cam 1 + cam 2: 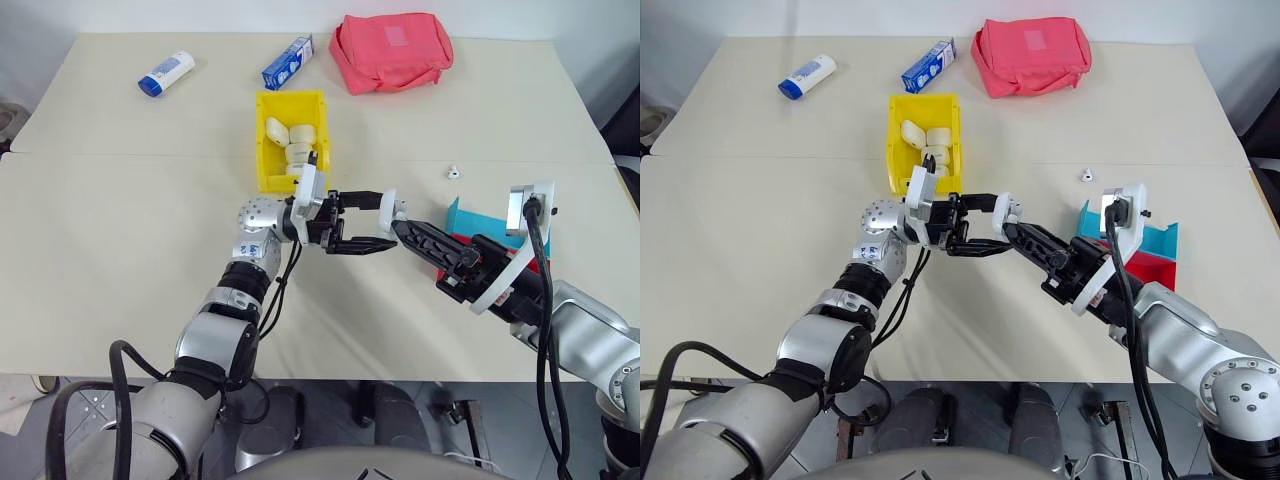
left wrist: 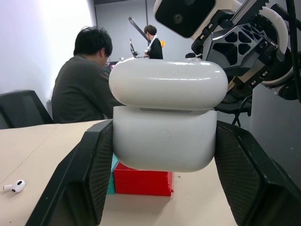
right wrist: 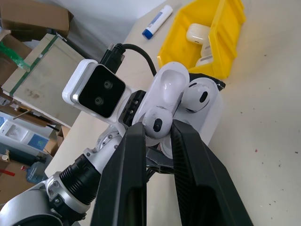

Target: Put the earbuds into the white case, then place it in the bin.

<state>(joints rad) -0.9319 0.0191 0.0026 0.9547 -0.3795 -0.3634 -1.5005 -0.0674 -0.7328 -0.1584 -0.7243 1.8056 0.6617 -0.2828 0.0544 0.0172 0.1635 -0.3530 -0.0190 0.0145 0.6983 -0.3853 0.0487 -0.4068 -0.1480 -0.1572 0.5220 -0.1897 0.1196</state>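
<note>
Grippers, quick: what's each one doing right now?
Left gripper: shut on the white case, lid open.
Right gripper: shut on an earbud at the case.

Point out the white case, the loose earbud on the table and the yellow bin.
white case (image 2: 164, 150): left wrist view, front of body.
loose earbud (image 1: 453, 172): left eye view, its middle.
yellow bin (image 1: 261, 165): left eye view, left wall.
</note>
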